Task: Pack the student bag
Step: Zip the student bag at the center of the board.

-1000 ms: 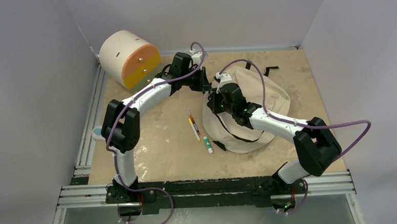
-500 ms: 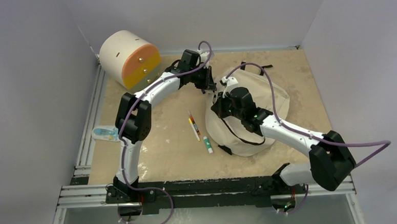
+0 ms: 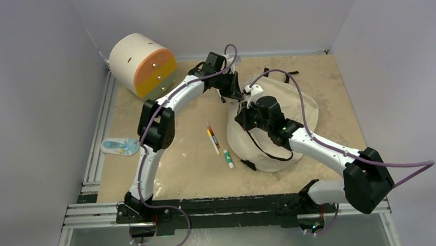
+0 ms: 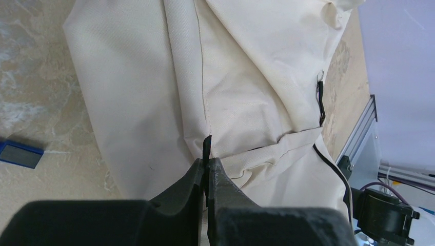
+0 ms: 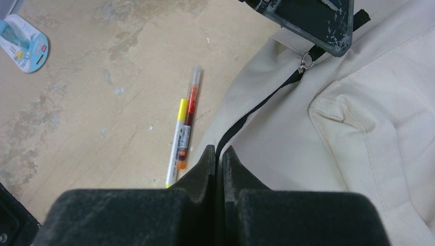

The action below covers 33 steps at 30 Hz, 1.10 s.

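Note:
The student bag (image 3: 286, 116), a beige backpack with black zipper lines, lies at the right of the table. My left gripper (image 3: 235, 95) is at its far left corner, shut on a thin black zipper pull tab (image 4: 207, 145). In the left wrist view the tab sticks up from between the shut jaws of that gripper (image 4: 208, 161), with the bag (image 4: 246, 77) beyond. My right gripper (image 3: 244, 119) is just nearer along the same side. Its jaws (image 5: 218, 149) are shut on the black zipper line (image 5: 256, 110), which runs up to a metal ring (image 5: 306, 61) under the left gripper (image 5: 313, 20).
A yellow marker (image 5: 178, 141) and an orange pen (image 5: 192, 100) lie side by side left of the bag, with a green-and-white stick (image 3: 228, 158) nearer. A blue-and-white packet (image 3: 120, 146) sits by the left rail. A cream drawer unit (image 3: 142, 65) with an orange front stands far left.
My left arm has stretched to the right, carrying its gripper and the tab toward the bag's top. The right arm's elbow has swung right. The packet by the left rail has come fully into view.

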### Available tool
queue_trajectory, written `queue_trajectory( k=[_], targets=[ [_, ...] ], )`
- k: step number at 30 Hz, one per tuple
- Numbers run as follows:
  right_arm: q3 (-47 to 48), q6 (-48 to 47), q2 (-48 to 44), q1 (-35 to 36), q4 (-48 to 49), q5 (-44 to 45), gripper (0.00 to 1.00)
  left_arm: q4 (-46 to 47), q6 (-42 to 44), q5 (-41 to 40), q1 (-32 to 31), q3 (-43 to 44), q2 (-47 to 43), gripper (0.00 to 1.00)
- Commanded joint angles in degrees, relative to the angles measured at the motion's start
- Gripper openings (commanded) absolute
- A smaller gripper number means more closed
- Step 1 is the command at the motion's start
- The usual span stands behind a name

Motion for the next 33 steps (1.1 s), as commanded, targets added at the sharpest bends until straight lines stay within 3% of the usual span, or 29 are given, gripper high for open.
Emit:
queue_trajectory(
  k=[1, 33],
  targets=[
    [-0.02, 0.17, -2.92, 2.08, -0.96, -12.92, 0.0, 10.85, 0.87, -7.36, 1.83, 5.16, 2.61, 0.0],
    [-0.32, -7.4, -6.14, 2.09, -2.38, -23.19, 0.0, 11.89, -0.49, -5.87, 3.03, 9.32, 8.26, 0.0]
  ],
)
